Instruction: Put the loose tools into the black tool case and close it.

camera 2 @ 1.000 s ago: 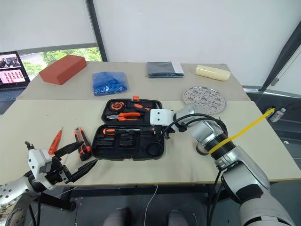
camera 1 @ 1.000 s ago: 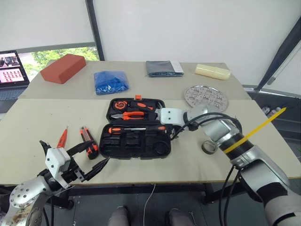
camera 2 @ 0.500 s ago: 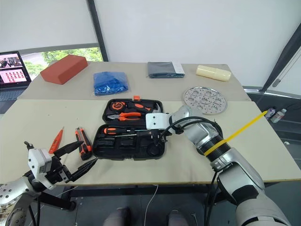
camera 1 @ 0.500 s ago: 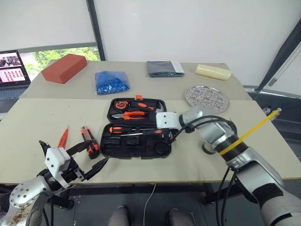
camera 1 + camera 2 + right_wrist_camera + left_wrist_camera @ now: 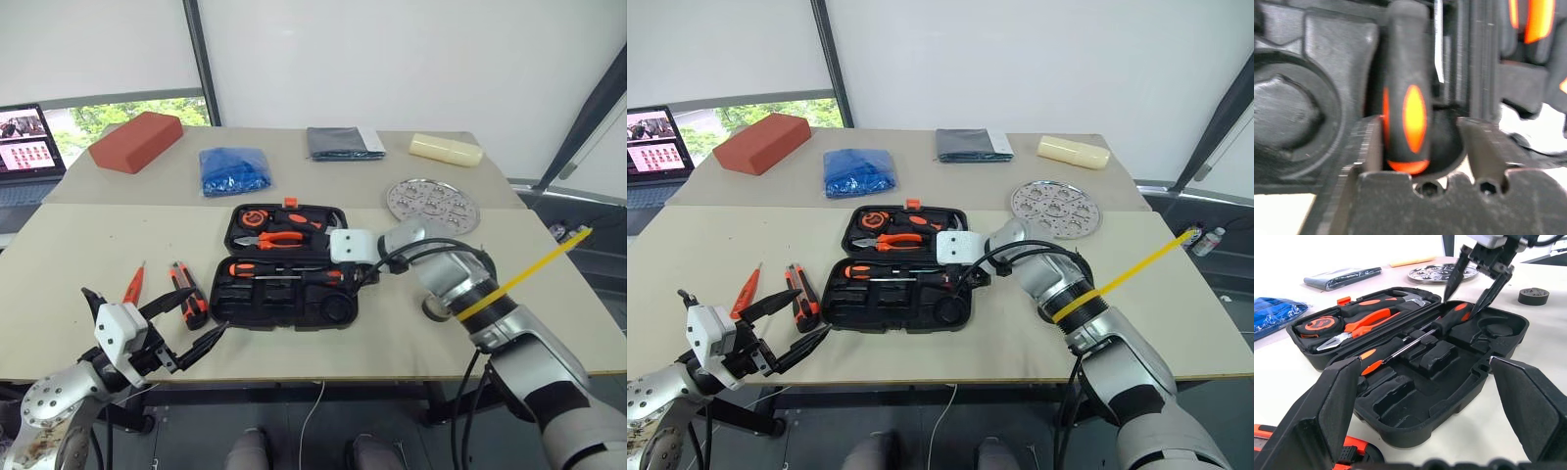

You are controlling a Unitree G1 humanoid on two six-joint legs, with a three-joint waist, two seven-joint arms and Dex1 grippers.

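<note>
Straddling the handle of a screwdriver (image 5: 304,275) that lies in the front half of the black tool case (image 5: 284,257), the right pincer (image 5: 1476,293) stands with its two fingers apart — one on each side of the handle, neither visibly pressing it. The screwdriver's long axis runs left-right along its recess, handle toward the right arm, so the pincer meets it crosswise from above. The right forearm reaches in from the right, wrist tipped downward over the case's right end.

The remaining loose tools lie elsewhere. The utility knife (image 5: 186,294) and the small tester screwdriver (image 5: 132,286) rest on the tabletop (image 5: 78,245) just left of the case, their long axes pointing roughly away from the robot. The left pincer (image 5: 181,333) hovers near the tabletop's front edge, fully spread and empty, nearer to these two than the right arm is. The tape roll (image 5: 1533,295) sits to the right of the case — beside the right forearm. The case lid is open.
</note>
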